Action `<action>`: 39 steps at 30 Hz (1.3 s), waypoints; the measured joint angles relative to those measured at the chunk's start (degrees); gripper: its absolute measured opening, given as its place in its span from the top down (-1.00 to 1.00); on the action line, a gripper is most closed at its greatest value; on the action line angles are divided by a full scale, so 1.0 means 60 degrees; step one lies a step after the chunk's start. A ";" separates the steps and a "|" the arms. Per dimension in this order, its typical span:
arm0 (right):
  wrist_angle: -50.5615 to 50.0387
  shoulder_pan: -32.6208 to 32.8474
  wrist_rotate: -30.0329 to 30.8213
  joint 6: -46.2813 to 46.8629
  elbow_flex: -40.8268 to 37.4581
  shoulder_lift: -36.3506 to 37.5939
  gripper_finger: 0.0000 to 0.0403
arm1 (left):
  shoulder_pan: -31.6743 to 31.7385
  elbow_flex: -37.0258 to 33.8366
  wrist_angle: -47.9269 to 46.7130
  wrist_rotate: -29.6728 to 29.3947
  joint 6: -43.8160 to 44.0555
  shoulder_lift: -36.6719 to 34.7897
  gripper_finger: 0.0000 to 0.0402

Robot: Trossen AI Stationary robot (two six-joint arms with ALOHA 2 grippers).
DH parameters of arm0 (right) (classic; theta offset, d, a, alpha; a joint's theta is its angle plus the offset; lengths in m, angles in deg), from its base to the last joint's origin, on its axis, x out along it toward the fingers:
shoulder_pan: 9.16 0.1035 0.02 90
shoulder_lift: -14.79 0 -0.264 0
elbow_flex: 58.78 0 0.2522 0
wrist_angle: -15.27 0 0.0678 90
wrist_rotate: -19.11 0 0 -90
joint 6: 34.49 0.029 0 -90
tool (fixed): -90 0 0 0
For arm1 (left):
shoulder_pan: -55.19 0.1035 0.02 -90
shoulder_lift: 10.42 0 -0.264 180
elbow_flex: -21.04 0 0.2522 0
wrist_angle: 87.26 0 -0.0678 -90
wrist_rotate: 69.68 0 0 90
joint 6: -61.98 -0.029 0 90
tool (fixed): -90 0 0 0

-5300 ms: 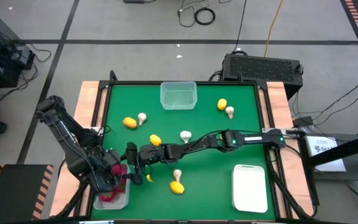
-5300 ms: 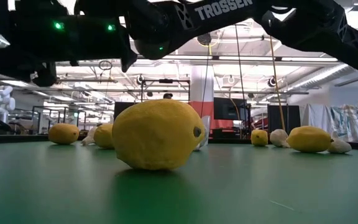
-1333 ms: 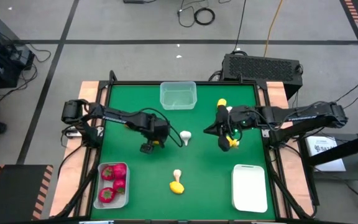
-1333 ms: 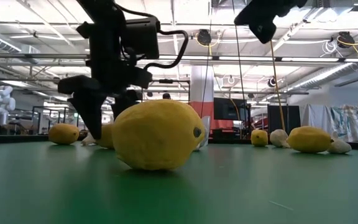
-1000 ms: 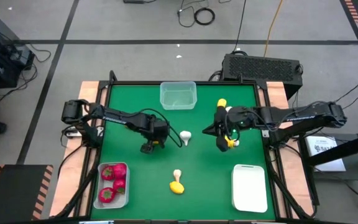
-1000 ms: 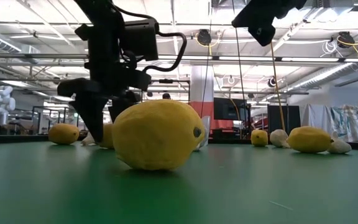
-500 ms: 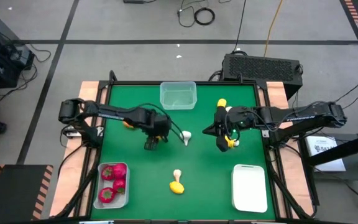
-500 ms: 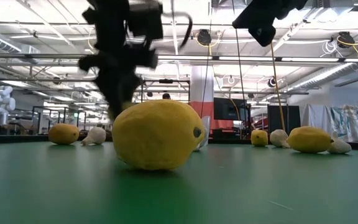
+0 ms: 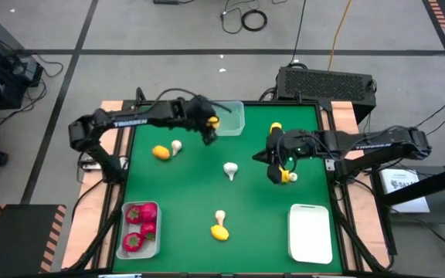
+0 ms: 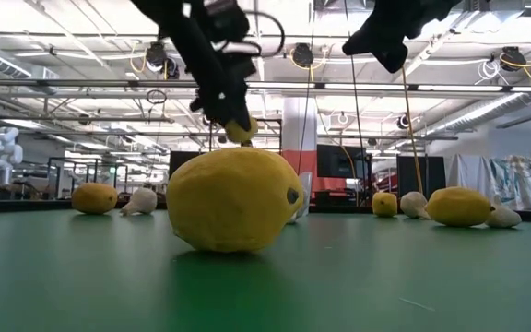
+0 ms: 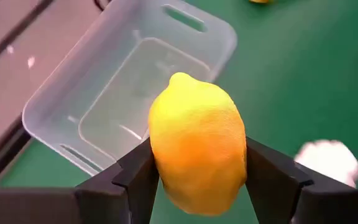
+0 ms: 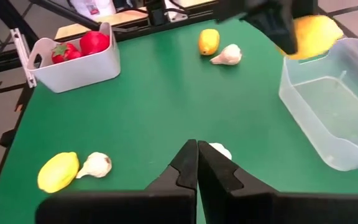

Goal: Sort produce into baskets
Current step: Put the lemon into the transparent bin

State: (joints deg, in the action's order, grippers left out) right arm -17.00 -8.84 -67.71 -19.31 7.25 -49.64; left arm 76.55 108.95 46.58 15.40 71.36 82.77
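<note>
At 12 o'clock, your left end effector point(image 11: 194, 180) grips a lemon point(image 9: 213, 121) over the empty basket point(image 9: 230, 117); your right end effector point(image 12: 197, 163) stays shut; red pieces point(image 9: 136, 224) are sorted, the remainder lies loose.

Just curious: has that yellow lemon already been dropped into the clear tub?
No, the lemon is clamped in the left end effector above the empty tub.

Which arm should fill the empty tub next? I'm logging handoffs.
Left: the left gripper holds a lemon beside the empty tub. The right gripper is shut, farther off.
</note>
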 joint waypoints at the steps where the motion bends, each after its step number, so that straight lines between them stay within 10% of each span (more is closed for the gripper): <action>1: 0.0001 -0.0056 0.0003 -0.0007 0.0000 0.0000 1.00 | 0.0165 0.0000 0.0276 0.0090 0.0161 0.0144 -0.04; 25: -0.1027 -0.1565 0.0726 -0.0070 0.0000 0.0000 1.00 | 0.1509 0.0004 0.1414 0.0734 0.2074 0.1904 -0.05; 39: -0.1315 -0.1756 0.0783 0.0109 0.0000 0.0000 1.00 | 0.1509 0.0153 0.1245 0.0817 0.1564 0.1845 -0.47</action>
State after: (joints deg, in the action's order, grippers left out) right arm -24.89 -19.37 -63.01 -18.66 7.25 -49.64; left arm 85.60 109.86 54.05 20.30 80.74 93.84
